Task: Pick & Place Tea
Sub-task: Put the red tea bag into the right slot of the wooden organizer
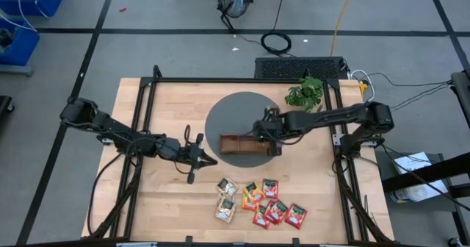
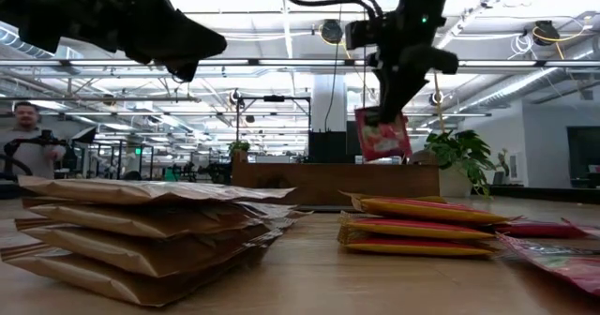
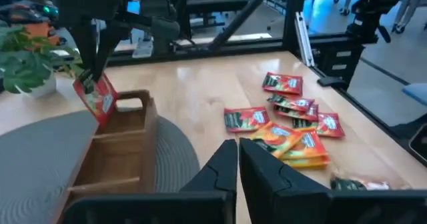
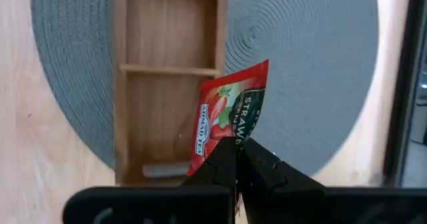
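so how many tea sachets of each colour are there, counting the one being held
red sachets: 6, five on the table, one in the right gripper
orange-yellow sachets: 3, overlapping, less sure
cream sachets: 4
total: 13

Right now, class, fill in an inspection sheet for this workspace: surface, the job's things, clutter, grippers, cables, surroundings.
Surface: wooden table with a round grey mat.
Job's things: wooden tray on the mat; one red tea sachet held above the tray; other tea sachets lie loose near the table's front edge.
Clutter: potted plant at the back edge.
Grippers: right gripper shut on the red tea sachet; left gripper nearly closed, empty, over bare wood.
Cables: black coil and yellow cable on the floor.
Surroundings: a person in the room behind.
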Controlling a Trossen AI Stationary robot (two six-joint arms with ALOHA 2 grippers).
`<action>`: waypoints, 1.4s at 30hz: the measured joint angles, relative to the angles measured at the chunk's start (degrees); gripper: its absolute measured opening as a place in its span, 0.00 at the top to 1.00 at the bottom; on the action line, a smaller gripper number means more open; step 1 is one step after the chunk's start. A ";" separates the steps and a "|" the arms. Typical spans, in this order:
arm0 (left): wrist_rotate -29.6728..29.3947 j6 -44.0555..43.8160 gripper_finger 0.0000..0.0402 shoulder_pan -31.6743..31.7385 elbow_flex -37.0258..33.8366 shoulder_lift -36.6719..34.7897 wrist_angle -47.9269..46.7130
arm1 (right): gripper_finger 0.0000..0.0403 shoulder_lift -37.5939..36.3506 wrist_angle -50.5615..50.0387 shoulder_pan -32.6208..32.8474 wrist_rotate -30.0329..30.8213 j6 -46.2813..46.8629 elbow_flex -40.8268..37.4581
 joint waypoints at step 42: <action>-0.02 0.64 0.95 1.83 0.02 0.00 -0.67 | 1.00 -0.25 13.69 2.29 4.89 16.54 -11.34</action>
